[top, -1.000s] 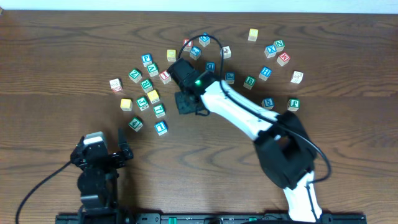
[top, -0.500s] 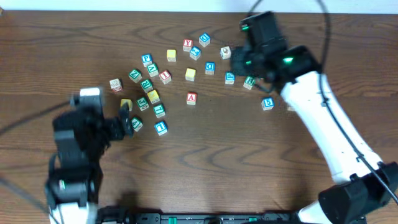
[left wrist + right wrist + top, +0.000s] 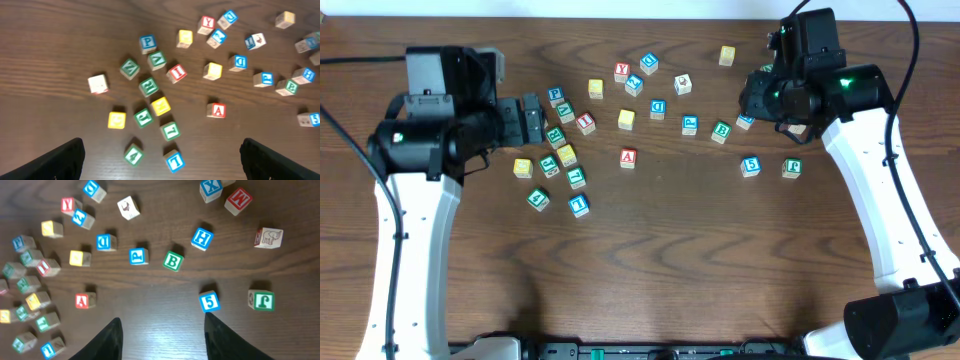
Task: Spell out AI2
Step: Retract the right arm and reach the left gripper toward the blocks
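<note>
The red A block (image 3: pixel 628 157) lies alone near the table's middle; it also shows in the left wrist view (image 3: pixel 216 110) and the right wrist view (image 3: pixel 82 300). The red I block (image 3: pixel 585 122) sits at the right edge of the left cluster, and shows in the left wrist view (image 3: pixel 176 73). I cannot make out a 2 block. My left gripper (image 3: pixel 523 120) is open and empty, high over the left cluster (image 3: pixel 161 145). My right gripper (image 3: pixel 757 100) is open and empty, high over the right-hand blocks (image 3: pixel 161 321).
Several letter blocks are scattered around: a yellow block (image 3: pixel 627 119), a green B (image 3: pixel 721 131), a blue 5 (image 3: pixel 750 166), a green J (image 3: pixel 792 168), a blue L (image 3: pixel 579 206) and a green 4 (image 3: pixel 538 199). The table's far edge is close behind the blocks.
The right gripper left the table's middle, where the A block now lies free, and swung to the back right. The left arm moved from the front edge over the left cluster.
</note>
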Robot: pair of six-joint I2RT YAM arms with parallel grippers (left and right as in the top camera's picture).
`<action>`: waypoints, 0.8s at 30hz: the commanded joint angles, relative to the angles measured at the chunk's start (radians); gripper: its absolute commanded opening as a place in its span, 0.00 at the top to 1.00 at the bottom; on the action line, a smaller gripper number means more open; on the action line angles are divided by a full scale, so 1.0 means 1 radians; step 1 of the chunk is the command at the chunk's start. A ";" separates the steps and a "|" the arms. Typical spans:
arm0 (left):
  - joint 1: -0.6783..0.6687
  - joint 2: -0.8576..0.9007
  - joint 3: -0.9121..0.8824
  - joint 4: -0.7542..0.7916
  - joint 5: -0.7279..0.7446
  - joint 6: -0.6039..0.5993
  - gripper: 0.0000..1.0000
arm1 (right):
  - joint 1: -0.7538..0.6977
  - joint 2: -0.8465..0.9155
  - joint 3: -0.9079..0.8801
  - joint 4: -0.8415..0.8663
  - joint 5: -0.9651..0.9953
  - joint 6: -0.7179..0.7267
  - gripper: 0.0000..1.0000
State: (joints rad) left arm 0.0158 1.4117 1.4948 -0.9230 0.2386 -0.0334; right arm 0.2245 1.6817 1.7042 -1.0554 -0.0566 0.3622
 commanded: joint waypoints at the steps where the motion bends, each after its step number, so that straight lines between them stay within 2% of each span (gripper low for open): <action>1: -0.001 0.036 0.021 0.030 0.070 -0.036 0.02 | -0.004 -0.025 0.003 -0.012 -0.001 -0.045 0.51; 5: -0.011 0.088 0.021 0.097 0.089 -0.096 0.02 | -0.005 -0.025 0.003 -0.013 0.003 -0.050 0.49; 7: -0.030 0.118 0.021 0.109 0.058 -0.145 0.07 | -0.010 -0.025 0.003 -0.011 0.014 -0.049 0.48; 14: -0.156 0.237 0.021 0.117 -0.231 -0.311 0.10 | -0.061 -0.025 0.003 -0.013 0.031 -0.033 0.45; 17: -0.192 0.285 0.021 0.141 -0.307 -0.367 0.11 | -0.077 -0.025 0.003 -0.020 0.031 -0.034 0.45; 24: -0.238 0.408 0.021 0.251 -0.322 -0.436 0.20 | -0.081 -0.025 0.003 -0.043 0.034 -0.046 0.45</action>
State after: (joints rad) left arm -0.2028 1.7775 1.4952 -0.7010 -0.0349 -0.4149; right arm 0.1463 1.6817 1.7042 -1.0927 -0.0322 0.3290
